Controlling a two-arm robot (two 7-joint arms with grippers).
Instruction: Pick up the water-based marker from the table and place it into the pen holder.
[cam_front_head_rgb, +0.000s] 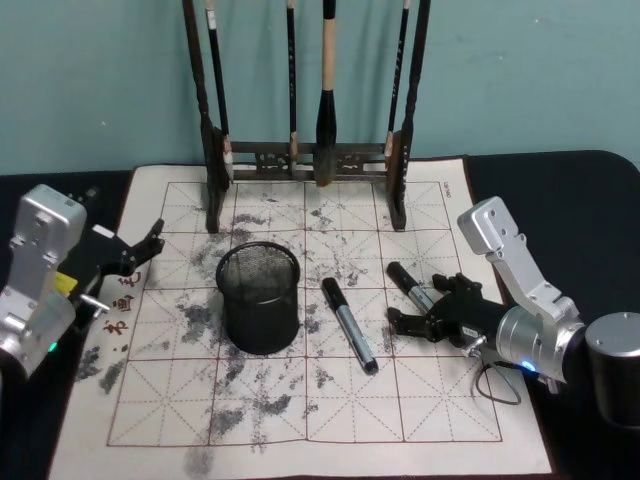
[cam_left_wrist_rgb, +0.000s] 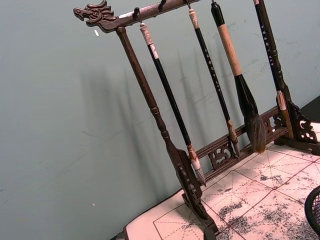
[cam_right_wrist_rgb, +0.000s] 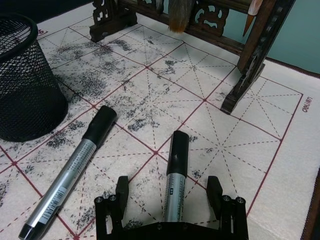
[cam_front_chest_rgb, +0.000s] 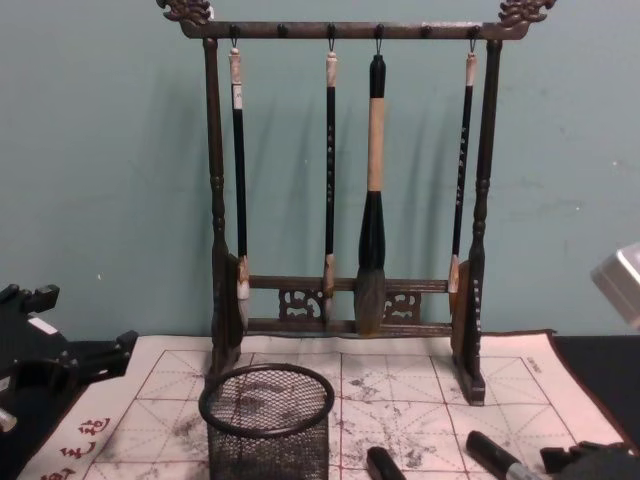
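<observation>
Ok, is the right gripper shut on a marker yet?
No: the right gripper is open, its jaws standing apart on either side of the right-hand marker, which lies flat on the mat.

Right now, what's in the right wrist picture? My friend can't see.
The open right gripper straddles a silver, black-capped marker lying on the ink-spotted white mat. A second such marker lies between it and the round black wire-mesh pen holder.

Even light; brush rack shadows fall faintly on wall.
</observation>
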